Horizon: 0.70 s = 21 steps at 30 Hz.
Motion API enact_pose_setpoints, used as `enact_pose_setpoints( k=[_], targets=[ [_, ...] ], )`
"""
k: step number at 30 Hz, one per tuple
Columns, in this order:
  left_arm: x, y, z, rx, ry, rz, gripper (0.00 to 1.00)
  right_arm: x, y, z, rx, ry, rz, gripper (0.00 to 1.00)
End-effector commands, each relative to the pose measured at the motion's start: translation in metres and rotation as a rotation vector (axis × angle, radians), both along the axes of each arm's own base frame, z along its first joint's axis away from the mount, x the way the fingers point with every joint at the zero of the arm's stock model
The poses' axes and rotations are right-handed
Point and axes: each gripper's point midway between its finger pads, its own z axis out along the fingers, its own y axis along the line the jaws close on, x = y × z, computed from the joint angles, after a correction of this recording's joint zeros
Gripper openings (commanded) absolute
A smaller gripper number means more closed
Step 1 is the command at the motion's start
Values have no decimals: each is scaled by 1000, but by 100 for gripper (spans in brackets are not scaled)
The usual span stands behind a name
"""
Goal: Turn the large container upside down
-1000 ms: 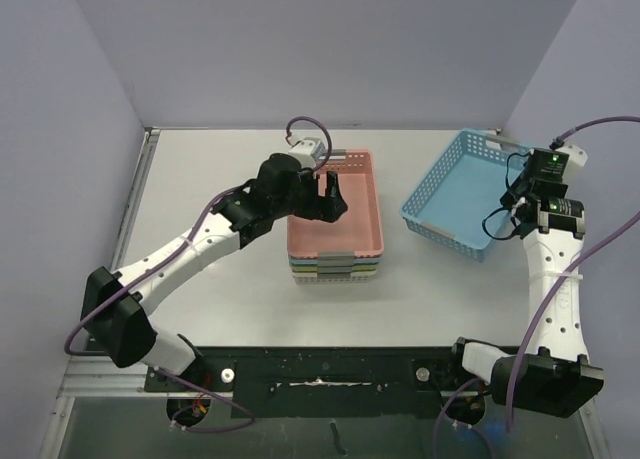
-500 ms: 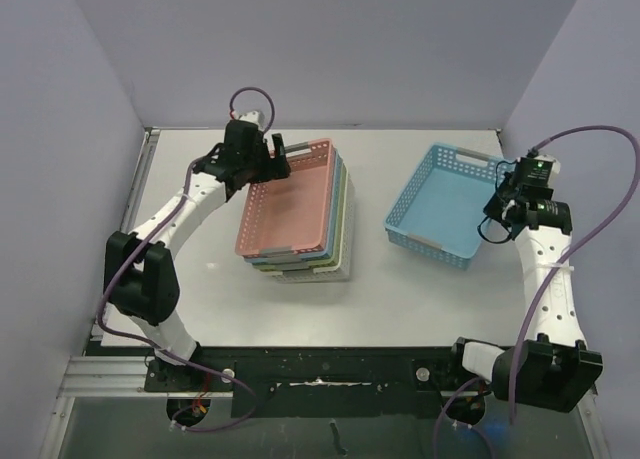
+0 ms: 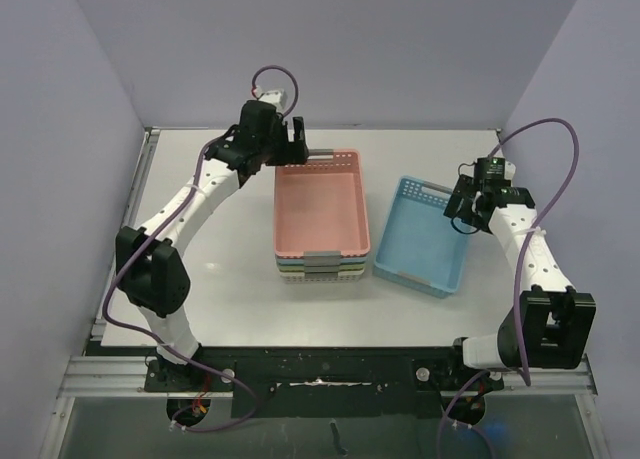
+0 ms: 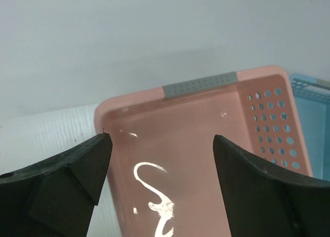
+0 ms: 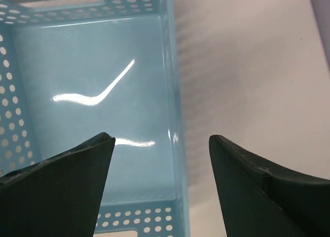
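Observation:
The large container, a blue perforated basket [image 3: 420, 241], stands upright with its mouth up, right of the table's middle. My right gripper [image 3: 462, 211] hovers open over its far right rim. In the right wrist view the basket's [image 5: 93, 118] side wall runs between the spread fingers of the gripper [image 5: 161, 139], and nothing is gripped. My left gripper [image 3: 297, 147] is open at the far end of a pink tray [image 3: 320, 204]. In the left wrist view that tray [image 4: 191, 144] shows between the spread fingers of the gripper [image 4: 161, 139], with the blue basket [image 4: 309, 108] at the right edge.
The pink tray tops a stack of similar trays [image 3: 322, 269] in blue, green and white, right beside the blue basket's left side. Grey walls close off the white table [image 3: 220, 249] at the back and both sides.
The right gripper has opened and let go of the blue basket, which has shifted left and nearer, next to the stack. The left arm has swung the tray stack round to lie square.

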Motion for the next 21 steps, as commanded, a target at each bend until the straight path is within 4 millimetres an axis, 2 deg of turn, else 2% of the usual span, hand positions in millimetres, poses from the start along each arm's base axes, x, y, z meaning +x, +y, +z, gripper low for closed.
enact_pose_setpoints(
  k=[1,4,7,11,14,16,21],
  targets=[
    [-18,-26,47,-56,-84,-86,80,21,-11,34,-61,-105,-34,79],
    [-31,-39,68,-99,-115,-119,80,28,11,44,-12,-158,5,80],
    [-48,-55,87,-157,-141,-169,80,37,49,44,79,-192,69,79],
    [-79,-87,96,-191,-141,-263,80,45,103,18,172,-142,123,78],
    [-103,-106,97,-232,-145,-331,80,53,132,0,244,-108,142,79],
    [-117,-109,89,-271,-133,-354,80,60,145,-11,284,-100,156,78],
    [-129,-96,82,-279,-118,-324,80,72,161,-30,312,-62,184,69]
  ],
)
